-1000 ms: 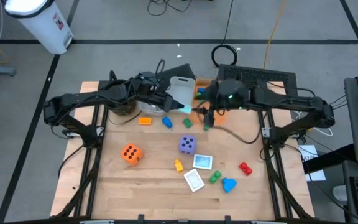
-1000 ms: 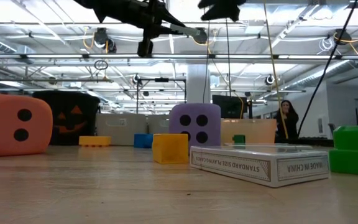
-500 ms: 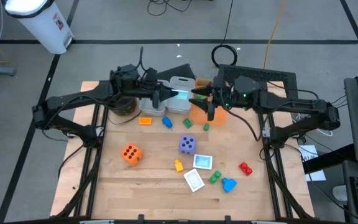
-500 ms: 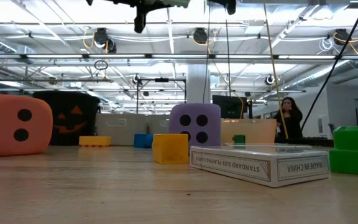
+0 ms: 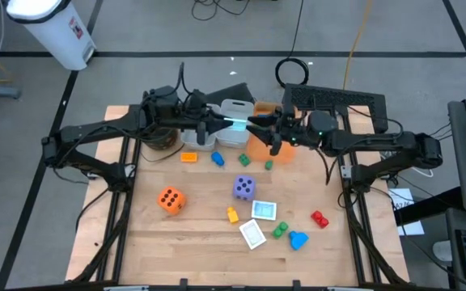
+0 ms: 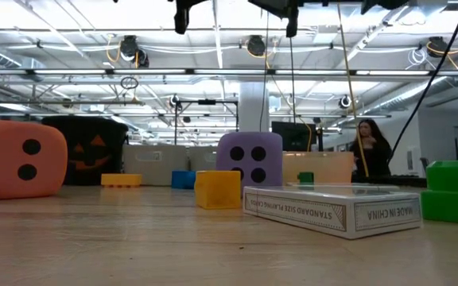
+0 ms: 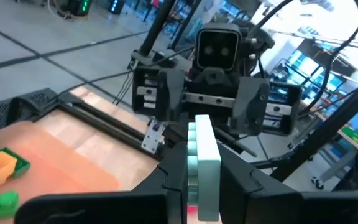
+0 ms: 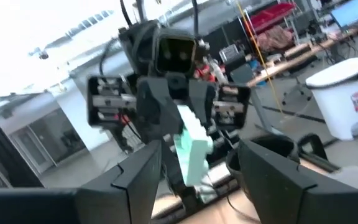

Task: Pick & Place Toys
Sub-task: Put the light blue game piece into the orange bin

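Observation:
My left gripper is shut on a pale teal block, held high above the grey bin at the table's far side. My right gripper faces it from the right, open and level. In the right wrist view the block shows ahead of that gripper's spread fingers, apart from them. On the wood lie the other toys: an orange die, a purple die, a teal card, a white card and several small coloured blocks. My left gripper pinches the teal block's back end between its two fingers, one on each broad side. The fingers lie level, pointing toward the table's right. The block sticks out ahead of them on edge, lifted clear above the bins.
An orange bin stands right of the grey bin, below my right gripper. A black pot sits under the left arm. A yellow block and a card box show in the low view. A person stands in the room behind.
My left gripper has risen with the teal block and rolled, so the block now sticks out level. My right gripper has tipped up from a downward slant to level, facing the left gripper and the block.

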`<state>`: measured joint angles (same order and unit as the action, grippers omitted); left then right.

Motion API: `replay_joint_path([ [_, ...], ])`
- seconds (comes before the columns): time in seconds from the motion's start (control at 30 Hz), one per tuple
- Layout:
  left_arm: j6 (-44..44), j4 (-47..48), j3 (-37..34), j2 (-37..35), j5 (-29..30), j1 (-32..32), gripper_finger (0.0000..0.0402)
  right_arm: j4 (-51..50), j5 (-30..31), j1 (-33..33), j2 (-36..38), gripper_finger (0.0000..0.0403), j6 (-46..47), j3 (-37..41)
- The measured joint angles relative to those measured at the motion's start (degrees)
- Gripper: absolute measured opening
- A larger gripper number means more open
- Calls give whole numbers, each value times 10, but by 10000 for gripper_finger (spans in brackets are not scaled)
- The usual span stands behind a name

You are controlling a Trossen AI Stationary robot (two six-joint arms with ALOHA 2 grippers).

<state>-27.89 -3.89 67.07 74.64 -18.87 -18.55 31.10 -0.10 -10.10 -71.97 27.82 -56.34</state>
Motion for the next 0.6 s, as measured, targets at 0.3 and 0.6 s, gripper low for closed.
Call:
replay_joint_path([
  [0.3, -8, -37, -1, 21, -10, 7, 48, 33, -17, 0, -32, 203, 22, 0],
  [0.6, -9, -33, -1, 21, -8, 7, 48, 57, -17, -1, -33, 150, 10, 0],
])
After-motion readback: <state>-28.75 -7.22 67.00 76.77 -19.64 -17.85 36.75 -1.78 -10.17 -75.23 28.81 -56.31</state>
